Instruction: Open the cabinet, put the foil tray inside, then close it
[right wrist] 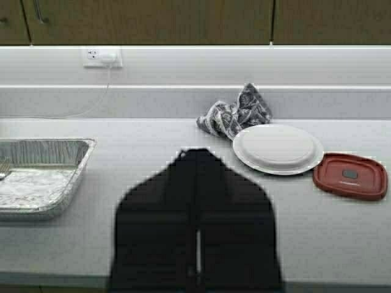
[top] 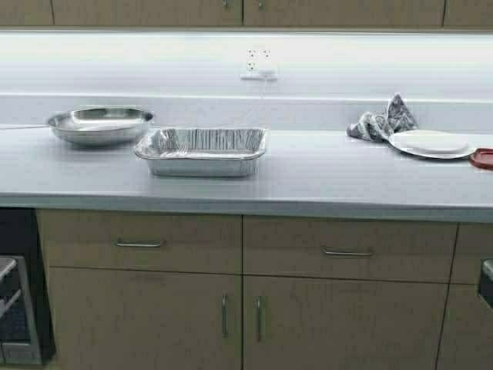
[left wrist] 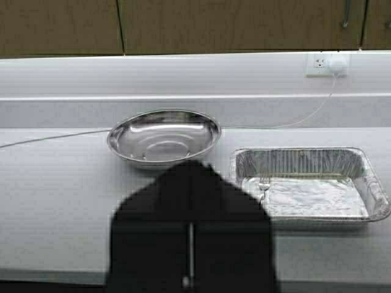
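I see open counter (top: 323, 181) right of the foil tray (top: 202, 151), centre frame. The steel bowl (top: 100, 124) crowds its upper left corner. Cloth (top: 383, 122), plate (top: 431, 144) and red lid (top: 484, 158) block the right edge.
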### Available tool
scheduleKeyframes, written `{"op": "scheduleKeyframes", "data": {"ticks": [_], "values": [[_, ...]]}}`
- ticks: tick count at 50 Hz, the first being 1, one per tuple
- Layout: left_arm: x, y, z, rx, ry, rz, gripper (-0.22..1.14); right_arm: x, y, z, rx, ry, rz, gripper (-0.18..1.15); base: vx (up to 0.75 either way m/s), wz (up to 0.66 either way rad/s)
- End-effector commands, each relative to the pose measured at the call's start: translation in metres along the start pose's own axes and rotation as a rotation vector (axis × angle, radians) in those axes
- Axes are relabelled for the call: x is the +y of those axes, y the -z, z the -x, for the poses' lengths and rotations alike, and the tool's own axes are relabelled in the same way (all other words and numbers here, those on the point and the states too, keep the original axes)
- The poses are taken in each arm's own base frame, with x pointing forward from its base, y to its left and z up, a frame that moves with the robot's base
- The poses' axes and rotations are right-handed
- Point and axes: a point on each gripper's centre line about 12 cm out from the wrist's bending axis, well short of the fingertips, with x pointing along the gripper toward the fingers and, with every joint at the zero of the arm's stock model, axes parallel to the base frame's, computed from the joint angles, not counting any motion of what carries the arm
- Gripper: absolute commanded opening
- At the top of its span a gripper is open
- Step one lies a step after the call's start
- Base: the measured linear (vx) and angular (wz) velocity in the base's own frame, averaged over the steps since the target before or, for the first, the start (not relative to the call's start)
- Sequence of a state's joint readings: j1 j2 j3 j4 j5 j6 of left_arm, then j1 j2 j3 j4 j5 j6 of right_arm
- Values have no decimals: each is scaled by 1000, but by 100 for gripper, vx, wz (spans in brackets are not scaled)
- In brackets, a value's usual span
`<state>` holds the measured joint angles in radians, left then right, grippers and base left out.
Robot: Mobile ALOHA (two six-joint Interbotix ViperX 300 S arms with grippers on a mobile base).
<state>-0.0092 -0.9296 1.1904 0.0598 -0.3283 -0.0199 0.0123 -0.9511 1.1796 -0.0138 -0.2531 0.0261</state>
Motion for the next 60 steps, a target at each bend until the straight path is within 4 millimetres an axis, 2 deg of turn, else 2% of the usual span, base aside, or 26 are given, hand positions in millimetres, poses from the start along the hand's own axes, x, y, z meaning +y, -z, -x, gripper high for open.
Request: {"op": "scheduleKeyframes", "data": {"ticks": [1,9,19,40,50,52,54,56,60], "values": [[0,-6,-2,-18,1,6,3,1,-8,-2,-20,-4,-2,6,28,1],[0,-1,-2,-3,1,8,3,1,1,-7,19,-6,-2,6,31,-3],[0,5,-1,15,2,10,3,4,2,-8,23,-21,7,6,30,-4],[0,2,-5,11,2,24,3,8,-3,-2,-7,-40,15,6,26,4],[-2,11,-12,46,11,31,5,9,1,-2,2,-47,5,9,26,9],[-5,12,-13,49,27,29,9,13,1,-2,4,-63,-2,16,23,6],[-12,13,-12,51,59,20,17,20,3,-3,14,-100,-6,28,23,7],[-24,14,-11,54,121,-10,36,29,5,-4,30,-143,-4,47,22,7],[-51,12,-3,47,257,-39,78,51,10,-1,46,-249,1,94,21,5]]}}
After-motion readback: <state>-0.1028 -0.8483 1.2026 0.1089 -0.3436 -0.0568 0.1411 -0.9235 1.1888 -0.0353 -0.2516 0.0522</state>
